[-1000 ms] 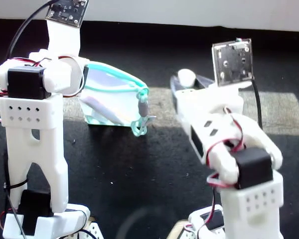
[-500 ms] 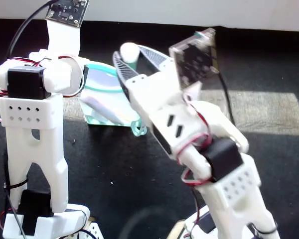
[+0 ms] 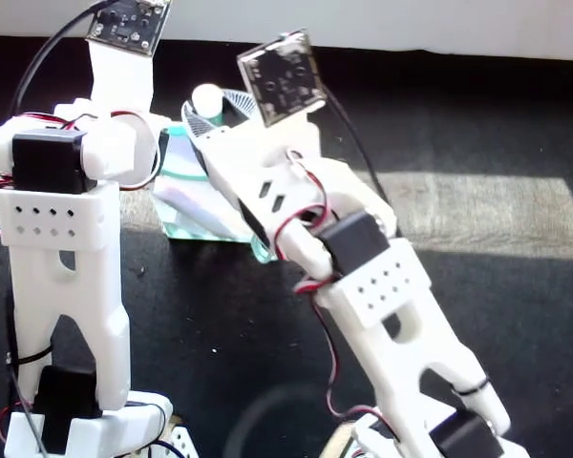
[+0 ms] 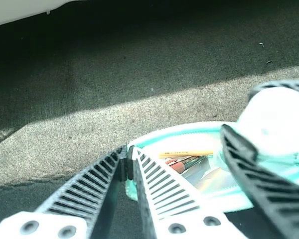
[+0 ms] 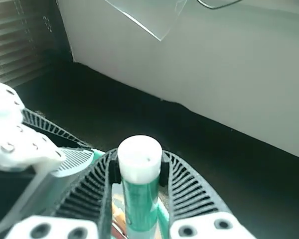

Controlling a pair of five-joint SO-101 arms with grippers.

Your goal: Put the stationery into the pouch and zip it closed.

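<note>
- Left claw (image 4: 127, 152) pressed together on the teal rim of the pouch (image 4: 189, 134), propping the mouth open.
- Pouch standing on the table (image 4: 79, 119), between the two arms in the high view.
- Right claw (image 5: 138, 162) pinching a glue stick (image 5: 139, 204) lengthwise between the fingers, white cap at the tips, over one end of the open mouth.
- Pens (image 4: 184, 159) already lying inside.
- Could miss the opening: if let go while off to one side of the rim, likely to strike the edge and roll away over the table.
- Could jam: if dropped end-on rather than laid along the pouch, likely to wedge across the pens and poke out, blocking the zip later.
- Could knock the rim if lowered carelessly, with the right claw so near the left one. Might tug the thin edge out of the pinch and fold the mouth shut.
- Could tip the whole pouch: soft and light by the look of it, so easily flattened or toppled by a push from above, spilling the pens.
- Could lose the stick early: smooth round body, gripped on two sides only, so apt to slide out through the ribbed fingers under any twist.
- Zip not yet drawn. Judging by the open mouth, loading stage, with closing left to do.
- Worth watching then for a slipping pouch unless held firm at one end.
</note>
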